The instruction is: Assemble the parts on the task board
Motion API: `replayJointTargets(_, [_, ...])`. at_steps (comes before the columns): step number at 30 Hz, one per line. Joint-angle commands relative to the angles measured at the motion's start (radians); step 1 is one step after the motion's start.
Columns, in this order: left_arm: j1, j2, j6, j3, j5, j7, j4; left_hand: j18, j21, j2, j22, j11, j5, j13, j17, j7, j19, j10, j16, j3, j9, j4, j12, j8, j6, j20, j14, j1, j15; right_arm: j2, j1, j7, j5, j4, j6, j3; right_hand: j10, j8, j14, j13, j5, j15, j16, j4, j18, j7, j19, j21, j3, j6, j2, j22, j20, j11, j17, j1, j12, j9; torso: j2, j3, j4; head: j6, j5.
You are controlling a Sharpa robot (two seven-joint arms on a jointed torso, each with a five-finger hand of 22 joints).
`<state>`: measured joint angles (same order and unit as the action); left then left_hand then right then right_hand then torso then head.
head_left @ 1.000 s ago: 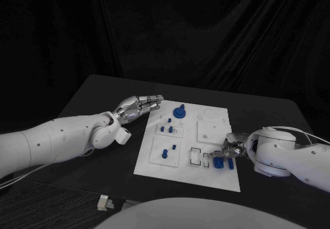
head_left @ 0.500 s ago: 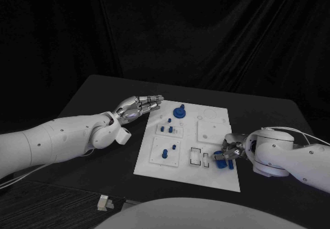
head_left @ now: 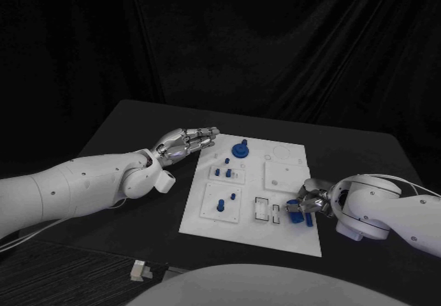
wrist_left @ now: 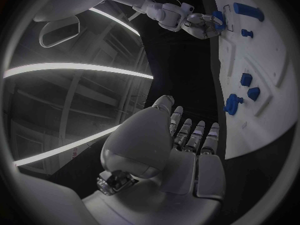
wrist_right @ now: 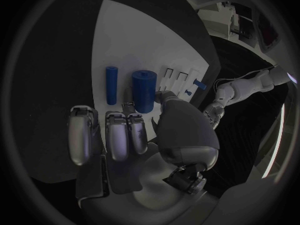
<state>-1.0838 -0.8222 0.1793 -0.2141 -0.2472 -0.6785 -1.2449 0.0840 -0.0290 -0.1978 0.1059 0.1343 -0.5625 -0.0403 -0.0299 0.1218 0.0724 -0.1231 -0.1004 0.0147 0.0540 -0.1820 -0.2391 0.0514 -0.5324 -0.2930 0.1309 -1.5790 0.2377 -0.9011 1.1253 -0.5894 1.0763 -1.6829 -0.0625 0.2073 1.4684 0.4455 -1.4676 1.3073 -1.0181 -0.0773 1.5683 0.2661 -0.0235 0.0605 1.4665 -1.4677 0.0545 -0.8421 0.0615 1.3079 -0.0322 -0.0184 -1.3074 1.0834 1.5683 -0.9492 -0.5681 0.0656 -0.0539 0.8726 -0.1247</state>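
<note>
the task board (head_left: 276, 191) sits mid-frame in the head view. at its lower right, a thick blue cylinder (wrist_right: 144, 90) and a thin blue rod (wrist_right: 111, 85) lie side by side, long axes parallel, just ahead of the right hand (head_left: 313, 201). its fingers curl toward the cylinder, thumb close beside it; whether they actually grip it i cannot tell. the left hand (head_left: 187, 141), fingers extended and holding nothing, hovers at the board's upper left edge, much farther away.
</note>
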Motion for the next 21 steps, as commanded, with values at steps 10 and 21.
replayJointTargets(10, [0.002,0.002,0.011,0.001,0.007,-0.076,0.0,-0.017,0.0,0.001,-0.001,0.005,-0.006,0.0,-0.002,-0.002,0.004,-0.001,-0.006,-0.008,0.0,0.002,-0.001,0.004,0.009,-0.003,0.0,0.005,0.006,-0.002,0.025,0.033,-0.287,-0.042,-0.147,0.0,0.102,0.019,-0.103,0.263,0.065,-0.008,0.003,-0.048,-0.004,-0.013,0.054,0.0,0.083,0.014,-0.009,0.226,0.007,-0.006,-0.263,-0.014,0.002,-0.013,0.0,0.0002,-0.0004,0.0,0.005])
replayJointTargets(21, [0.002,0.003,0.012,0.001,0.007,-0.075,0.001,-0.017,0.001,0.001,-0.001,0.005,-0.007,0.0,-0.002,-0.002,0.004,-0.001,-0.007,-0.01,0.0,0.002,-0.001,0.004,0.007,-0.003,0.0,0.004,0.007,0.055,0.024,0.024,-0.321,-0.015,-0.122,0.001,0.102,0.031,-0.103,0.263,0.237,-0.005,0.002,-0.039,-0.005,-0.009,0.052,0.003,0.089,0.029,-0.012,0.225,0.004,-0.002,-0.263,-0.049,0.002,-0.019,0.0,0.0002,-0.0003,0.0,0.007])
